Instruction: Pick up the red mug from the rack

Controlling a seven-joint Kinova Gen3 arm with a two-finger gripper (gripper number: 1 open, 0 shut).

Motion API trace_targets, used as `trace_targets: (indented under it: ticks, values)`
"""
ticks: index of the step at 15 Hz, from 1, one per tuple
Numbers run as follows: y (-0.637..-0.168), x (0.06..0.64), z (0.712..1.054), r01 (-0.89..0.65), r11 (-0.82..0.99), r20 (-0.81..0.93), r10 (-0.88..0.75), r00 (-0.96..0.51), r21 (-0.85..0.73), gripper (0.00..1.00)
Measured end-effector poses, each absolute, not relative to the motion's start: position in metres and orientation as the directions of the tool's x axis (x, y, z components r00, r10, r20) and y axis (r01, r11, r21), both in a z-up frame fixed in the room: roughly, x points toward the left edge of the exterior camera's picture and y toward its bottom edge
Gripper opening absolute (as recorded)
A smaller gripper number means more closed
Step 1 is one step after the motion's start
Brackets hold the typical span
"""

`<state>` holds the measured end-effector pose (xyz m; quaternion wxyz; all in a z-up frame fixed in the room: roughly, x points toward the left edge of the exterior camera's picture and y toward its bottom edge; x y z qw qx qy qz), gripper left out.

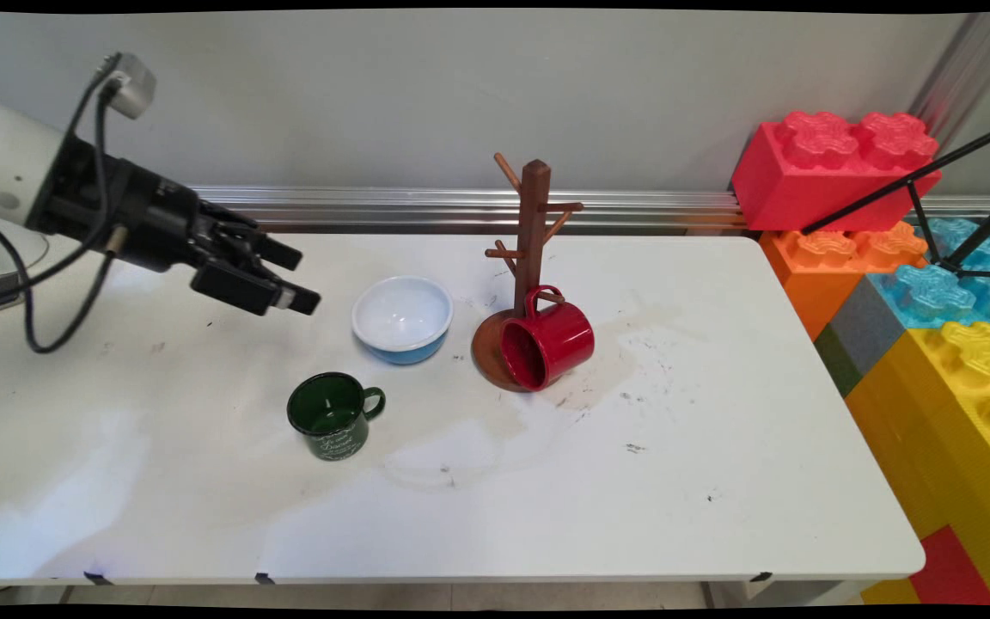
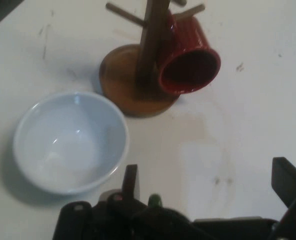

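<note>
My gripper (image 1: pixel 306 279) (image 2: pixel 208 175) hangs open above the table's left part, empty, pointing right toward a white bowl with a blue outside (image 1: pixel 402 316) (image 2: pixel 70 141). The bowl is the nearest thing and stands a short way off its fingertips. Right of the bowl stands a brown wooden mug tree (image 1: pixel 534 241) (image 2: pixel 150 45) on a round base. A red mug (image 1: pixel 546 342) (image 2: pixel 188 55) hangs tilted by its handle from a low peg, its mouth facing the near side and its rim down at the base. A dark green mug (image 1: pixel 332 414) stands upright nearer the front, handle to the right.
Large toy blocks are stacked off the table's right edge: a red block (image 1: pixel 834 168) on top, with orange, blue and yellow blocks (image 1: pixel 968 404) below. Black tripod legs (image 1: pixel 916 185) cross in front of them. A metal rail (image 1: pixel 426 206) runs along the wall.
</note>
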<state>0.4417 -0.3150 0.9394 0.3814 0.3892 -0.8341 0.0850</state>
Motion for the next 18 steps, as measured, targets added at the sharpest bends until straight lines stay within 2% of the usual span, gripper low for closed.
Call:
trace_targets:
  ticks: [11, 18]
  values:
    - [-0.332, 0.342, 0.903, -0.747, 0.615, 0.66, -0.674, -0.331, 0.253, 1.0]
    - [-0.343, 0.294, 0.872, -0.795, 0.551, 0.644, -0.71, -0.284, 0.256, 1.0]
